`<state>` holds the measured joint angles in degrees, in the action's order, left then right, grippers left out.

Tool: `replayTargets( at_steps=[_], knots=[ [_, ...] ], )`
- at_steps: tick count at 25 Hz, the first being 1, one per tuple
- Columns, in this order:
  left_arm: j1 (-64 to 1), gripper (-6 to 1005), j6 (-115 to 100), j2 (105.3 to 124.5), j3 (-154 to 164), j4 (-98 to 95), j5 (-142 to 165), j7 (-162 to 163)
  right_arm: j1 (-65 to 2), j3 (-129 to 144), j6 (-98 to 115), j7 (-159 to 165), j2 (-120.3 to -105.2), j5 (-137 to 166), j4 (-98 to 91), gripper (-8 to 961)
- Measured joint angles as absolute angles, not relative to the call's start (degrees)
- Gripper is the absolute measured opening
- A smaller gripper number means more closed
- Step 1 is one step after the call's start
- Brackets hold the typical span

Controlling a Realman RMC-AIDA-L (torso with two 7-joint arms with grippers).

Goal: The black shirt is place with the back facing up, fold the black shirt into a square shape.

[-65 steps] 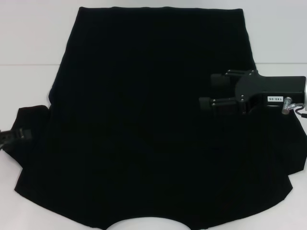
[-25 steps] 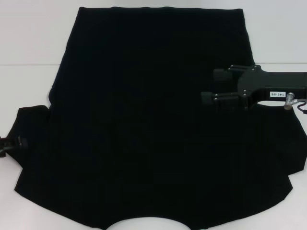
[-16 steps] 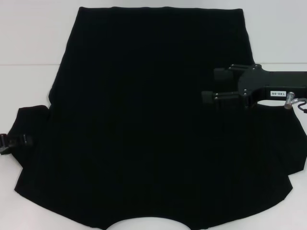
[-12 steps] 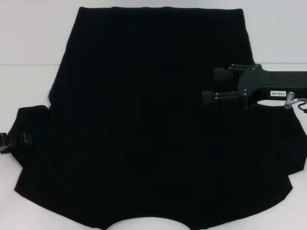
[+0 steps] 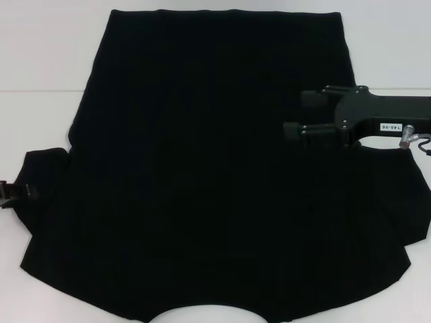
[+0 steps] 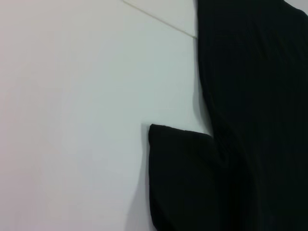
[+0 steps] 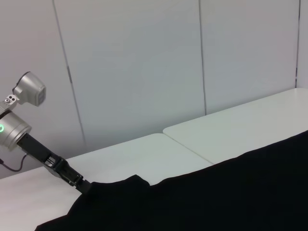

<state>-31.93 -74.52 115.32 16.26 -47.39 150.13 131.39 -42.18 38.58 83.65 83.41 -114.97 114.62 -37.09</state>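
Head view: black shirt (image 5: pixel 202 168) (flat)

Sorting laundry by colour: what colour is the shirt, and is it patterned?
Plain black shirt, no pattern visible; the head view shows it best.

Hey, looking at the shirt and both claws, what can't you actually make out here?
- Left claw, head view: mostly cut off by the picture's edge at the sleeve, so its grip cannot be told.
- Black shirt, head view: the neckline end runs off the near edge.
- Any lettering on the shirt: none shows on the side facing up.
- Right claw: not seen in its own wrist view.
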Motion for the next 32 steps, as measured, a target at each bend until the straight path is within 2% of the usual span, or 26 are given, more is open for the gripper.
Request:
replayTargets(
  at_steps=[9,12,17,22,32],
  knots=[
    [-32.53,555,-72.71,115.55,17.98,-47.37,150.95,131.89,-42.18,38.58,83.66,83.41,-114.95,114.6,-37.09,911],
    [-32.82,351,-72.07,115.54,18.09,-47.37,151.2,131.9,-42.19,38.58,83.67,83.41,-114.95,114.6,-37.09,911],
    [-32.9,114,-70.47,115.75,19.27,-47.37,151.42,132.25,-42.11,38.42,83.68,83.41,-114.95,114.6,-37.09,911],
    [-32.9,-5,-69.46,115.89,20.33,-47.37,151.44,132.68,-41.91,37.7,83.67,83.41,-114.95,114.61,-37.09,910],
    [-32.93,0,-68.33,115.82,20.16,-48.71,151.44,132.72,-41.68,37.08,83.86,83.41,-115.05,114.61,-37.09,910]
  ],
)
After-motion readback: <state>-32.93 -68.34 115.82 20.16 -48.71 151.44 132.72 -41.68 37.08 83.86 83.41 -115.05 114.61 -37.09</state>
